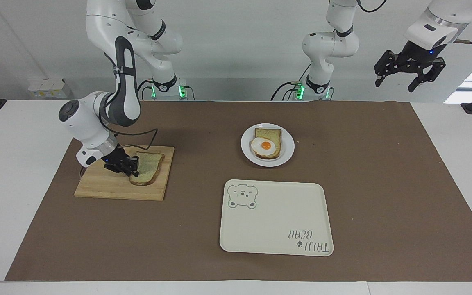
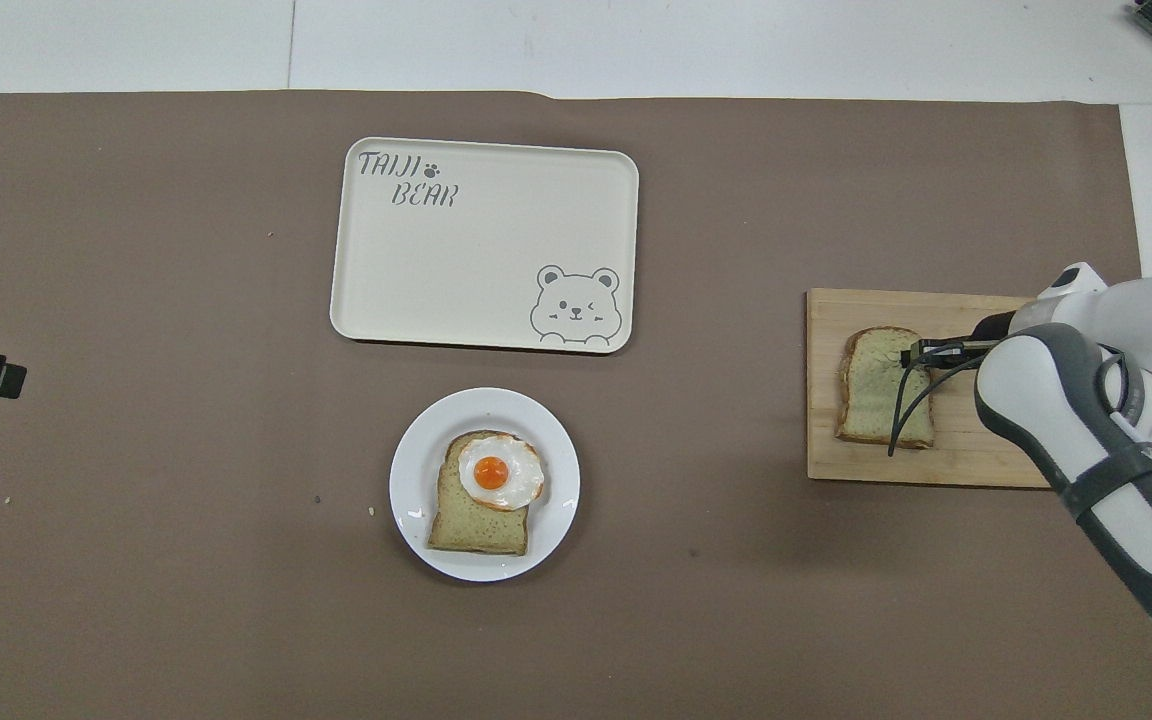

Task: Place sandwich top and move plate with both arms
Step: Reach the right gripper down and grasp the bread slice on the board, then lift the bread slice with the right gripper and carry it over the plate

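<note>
The sandwich top (image 1: pixel 150 167) is a plain bread slice lying on a wooden cutting board (image 1: pixel 109 187) toward the right arm's end of the table; it also shows in the overhead view (image 2: pixel 874 392). My right gripper (image 1: pixel 132 167) is low on the board, its fingers closed on the slice's edge; its tip shows in the overhead view (image 2: pixel 921 350). The small white plate (image 1: pixel 287 152) stands mid-table near the robots and holds a bread slice with a fried egg (image 1: pixel 265 145). My left gripper (image 1: pixel 409 78) waits open, high over the left arm's end of the table.
A cream rectangular tray with a bear drawing (image 1: pixel 277 223) lies farther from the robots than the plate, on the brown mat; it also shows in the overhead view (image 2: pixel 476 250). The cutting board in the overhead view (image 2: pixel 966 462) lies partly under the right arm.
</note>
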Available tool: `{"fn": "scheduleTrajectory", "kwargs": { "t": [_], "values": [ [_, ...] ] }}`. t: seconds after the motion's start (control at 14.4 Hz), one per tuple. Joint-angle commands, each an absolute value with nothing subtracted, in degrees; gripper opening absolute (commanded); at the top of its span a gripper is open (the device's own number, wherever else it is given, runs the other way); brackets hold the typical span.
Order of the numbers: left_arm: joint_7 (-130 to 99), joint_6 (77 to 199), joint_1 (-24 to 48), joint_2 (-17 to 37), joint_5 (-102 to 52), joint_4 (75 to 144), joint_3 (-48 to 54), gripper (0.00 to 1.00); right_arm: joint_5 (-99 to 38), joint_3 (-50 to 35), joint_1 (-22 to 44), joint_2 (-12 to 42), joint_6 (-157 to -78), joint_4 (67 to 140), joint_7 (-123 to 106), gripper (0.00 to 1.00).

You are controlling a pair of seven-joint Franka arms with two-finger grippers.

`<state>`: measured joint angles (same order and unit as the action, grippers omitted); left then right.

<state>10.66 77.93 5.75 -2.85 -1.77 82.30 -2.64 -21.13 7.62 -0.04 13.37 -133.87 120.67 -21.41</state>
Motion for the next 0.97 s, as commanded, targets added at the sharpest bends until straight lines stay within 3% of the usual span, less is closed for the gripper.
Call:
{"fn": "scheduleTrajectory", "kwargs": {
  "t": [0.0,0.9],
  "values": [
    [10.63,78.40,6.15,-4.31,-2.29,84.11,-2.90,1.00,-21.80,7.21,-0.26,13.54,-132.11,119.19,-21.09,0.00],
    [10.55,78.22,6.24,-4.31,-2.29,84.11,-2.90,1.00,-22.32,6.86,0.17,7.12,-99.86,105.21,-9.24,0.00]
  ]
}}
